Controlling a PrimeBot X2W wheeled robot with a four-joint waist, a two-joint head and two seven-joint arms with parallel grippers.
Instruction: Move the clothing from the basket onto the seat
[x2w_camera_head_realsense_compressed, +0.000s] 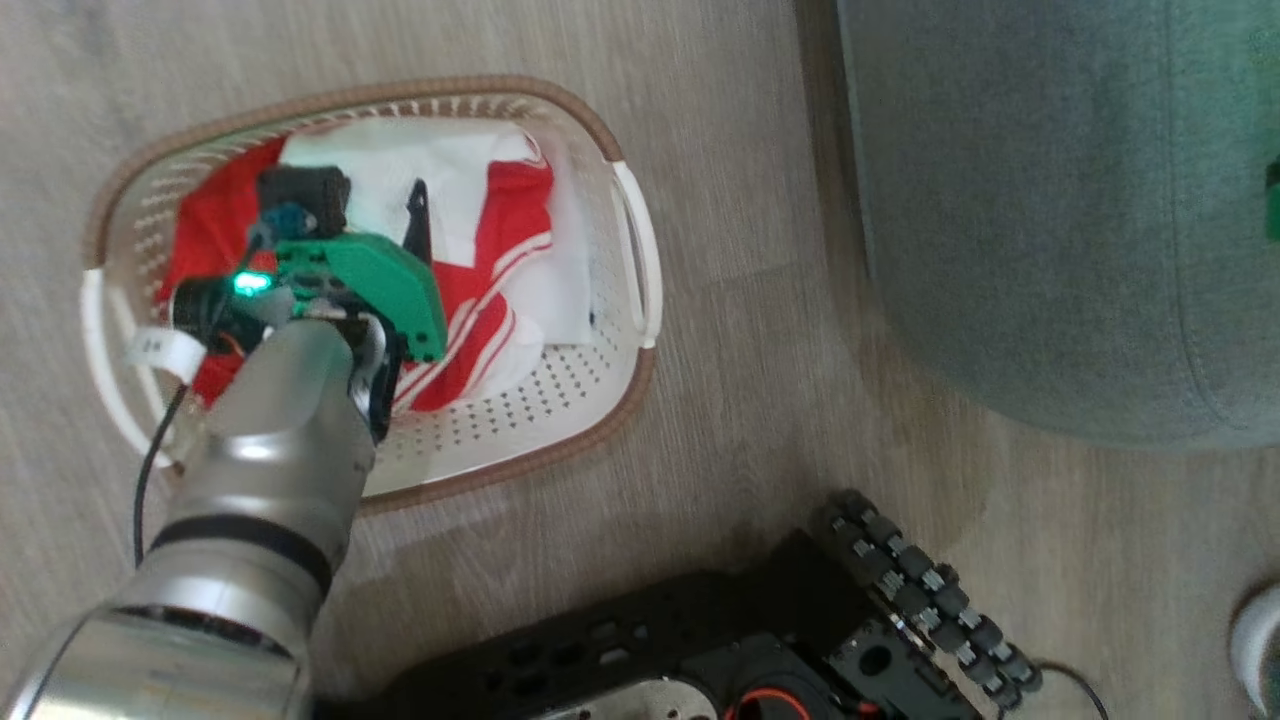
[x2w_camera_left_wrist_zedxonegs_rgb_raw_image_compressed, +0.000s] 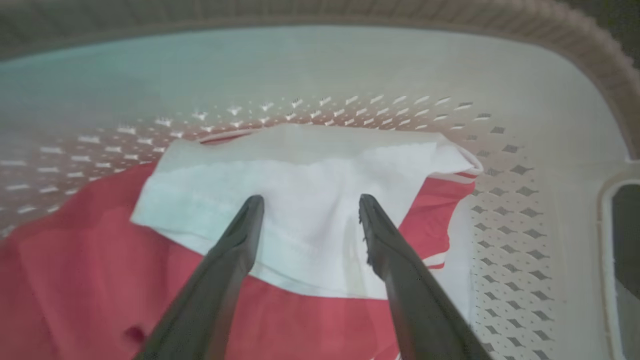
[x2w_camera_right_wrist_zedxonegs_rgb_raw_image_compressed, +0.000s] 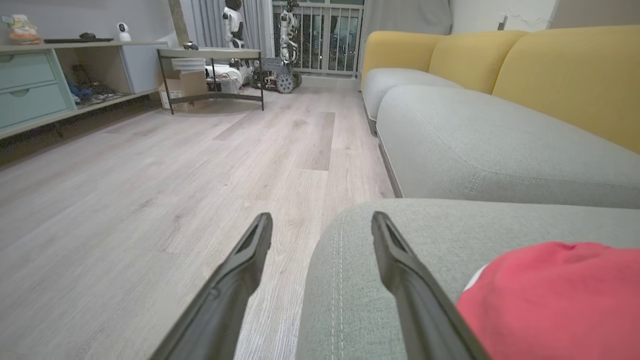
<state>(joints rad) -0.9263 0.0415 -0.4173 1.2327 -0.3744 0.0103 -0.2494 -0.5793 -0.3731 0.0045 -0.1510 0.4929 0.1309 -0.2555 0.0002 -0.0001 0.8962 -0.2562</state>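
The basket (x2w_camera_head_realsense_compressed: 630, 390) stands on the wood floor at the left of the head view and holds red and white clothing (x2w_camera_head_realsense_compressed: 500, 260). My left arm reaches down into it; one dark finger (x2w_camera_head_realsense_compressed: 418, 215) shows above the white panel. In the left wrist view my left gripper (x2w_camera_left_wrist_zedxonegs_rgb_raw_image_compressed: 310, 202) is open, its tips just over the white panel (x2w_camera_left_wrist_zedxonegs_rgb_raw_image_compressed: 310, 170), with red cloth (x2w_camera_left_wrist_zedxonegs_rgb_raw_image_compressed: 100, 260) beneath. My right gripper (x2w_camera_right_wrist_zedxonegs_rgb_raw_image_compressed: 321, 217) is open above the corner of the seat (x2w_camera_right_wrist_zedxonegs_rgb_raw_image_compressed: 425, 235), nothing between its fingers. A red garment (x2w_camera_right_wrist_zedxonegs_rgb_raw_image_compressed: 550, 300) lies on the seat beside it.
The seat (x2w_camera_head_realsense_compressed: 1050, 200) is to the right of the basket, with a strip of floor between them. My dark wheeled base (x2w_camera_head_realsense_compressed: 900, 600) is at the bottom. A grey sofa with yellow backs (x2w_camera_right_wrist_zedxonegs_rgb_raw_image_compressed: 550, 75), a low table (x2w_camera_right_wrist_zedxonegs_rgb_raw_image_compressed: 210, 55) and a shelf unit (x2w_camera_right_wrist_zedxonegs_rgb_raw_image_compressed: 30, 85) stand further off.
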